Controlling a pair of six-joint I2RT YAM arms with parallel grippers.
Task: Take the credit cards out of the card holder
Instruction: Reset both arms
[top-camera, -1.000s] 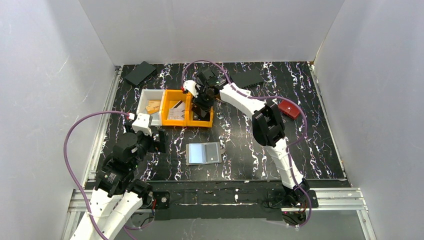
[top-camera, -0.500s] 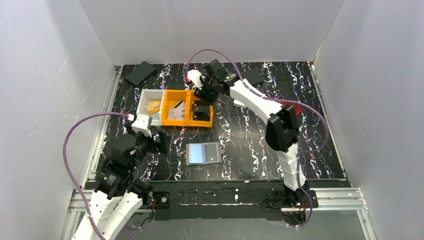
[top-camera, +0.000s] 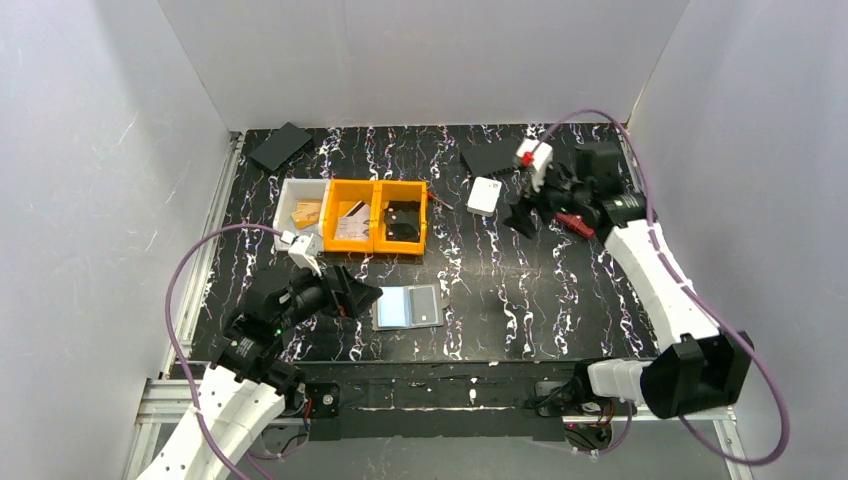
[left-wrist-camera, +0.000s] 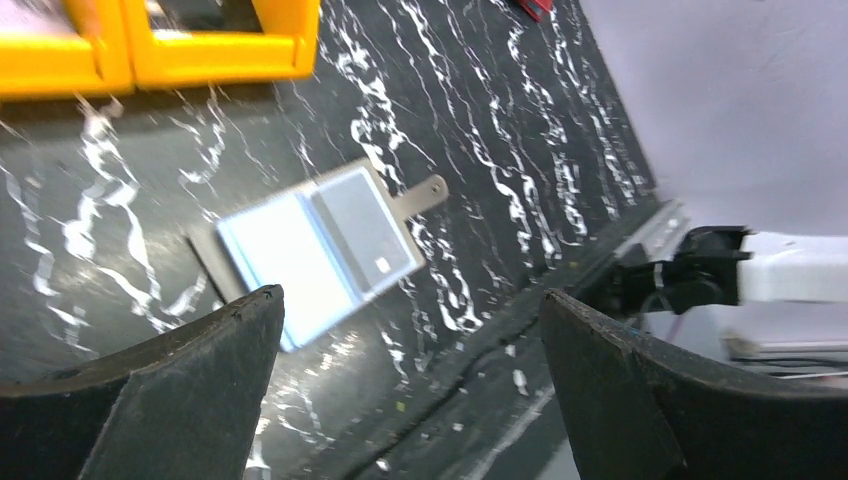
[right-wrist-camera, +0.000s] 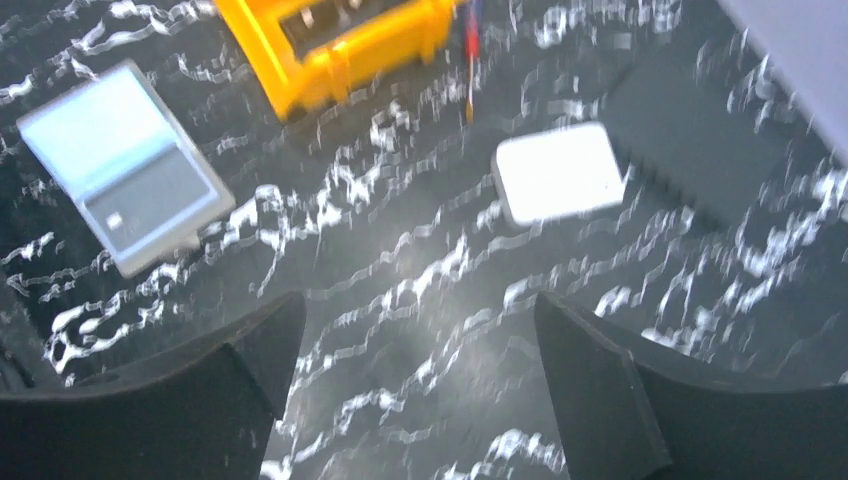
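**A:** Starting on the left: the left gripper (left-wrist-camera: 410, 305) has its jaws spread wide with nothing in them, well above the table (top-camera: 480, 290).

**B:** And the card holder (left-wrist-camera: 315, 255) lies just ahead of it, folded out flat and framed between the two fingers in the wrist view. The credit cards (left-wrist-camera: 365, 235) look to be tucked into its faces, none out yet. The pale blue face is toward the gripper's left finger and the grey one, with a small chip-like mark, is toward its right.

**A:** So how do you play this step?

**B:** Go for one card's edge, I'd say, not the whole wallet. These cards are thin and lie flush, so there's very little to pinch. Get a fingertip low onto the exposed edge, then draw the card along the pocket's opening rather than straight up.

**A:** Won't the holder just slide along with it?

**B:** That's my worry. It looks light, so something should pin it down.

**A:** Over to the right gripper (right-wrist-camera: 418, 310), then. It's spread wide too and empty, well away from the holder, with the white case (top-camera: 484, 195) just ahead and the red wallet (top-camera: 575, 222) close beside it.

**B:** From there the holder sits far off to its left. I'd bring it across to press on the half not being worked.
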